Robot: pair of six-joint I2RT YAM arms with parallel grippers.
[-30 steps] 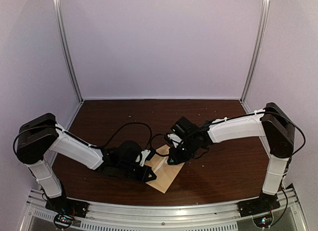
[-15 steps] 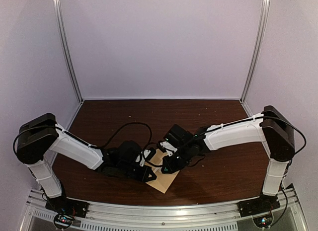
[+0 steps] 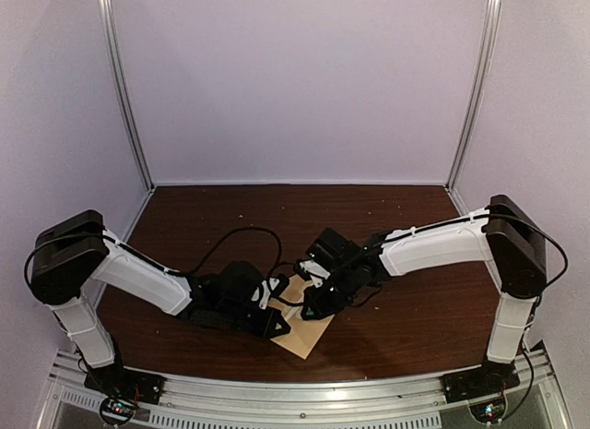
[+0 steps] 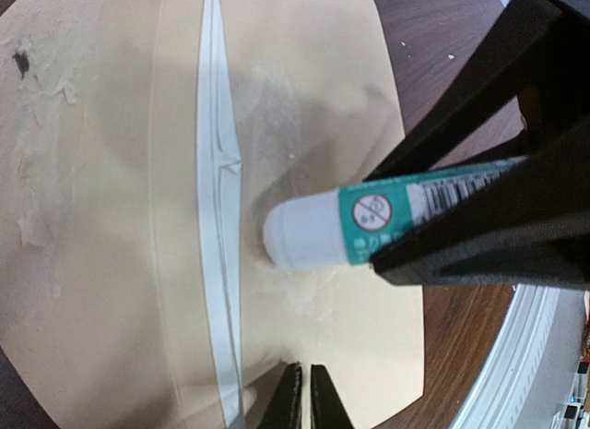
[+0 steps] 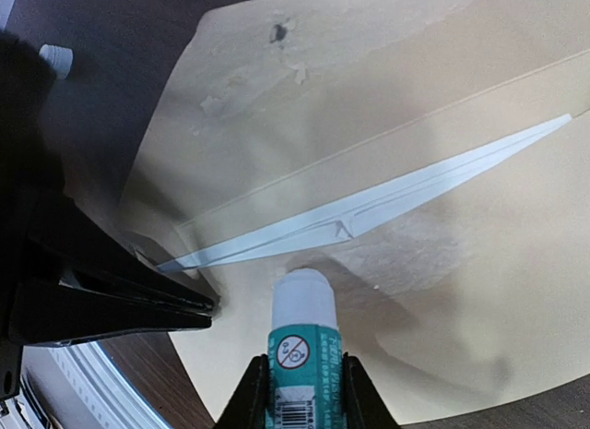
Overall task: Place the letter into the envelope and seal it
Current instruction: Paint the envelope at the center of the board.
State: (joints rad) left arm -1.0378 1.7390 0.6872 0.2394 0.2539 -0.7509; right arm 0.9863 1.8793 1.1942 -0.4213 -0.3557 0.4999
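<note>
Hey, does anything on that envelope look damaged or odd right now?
Yes. The envelope has scuffed, peeling patches and a small dark spot on the side of its opening away from the glue stick. They look like torn paper or dried glue. Nothing else stands out.

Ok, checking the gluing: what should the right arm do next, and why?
Probably drag the glue stick along the envelope, parallel to the exposed edge of the letter: its tip touches the paper, and the shut left gripper bears on the envelope.
</note>
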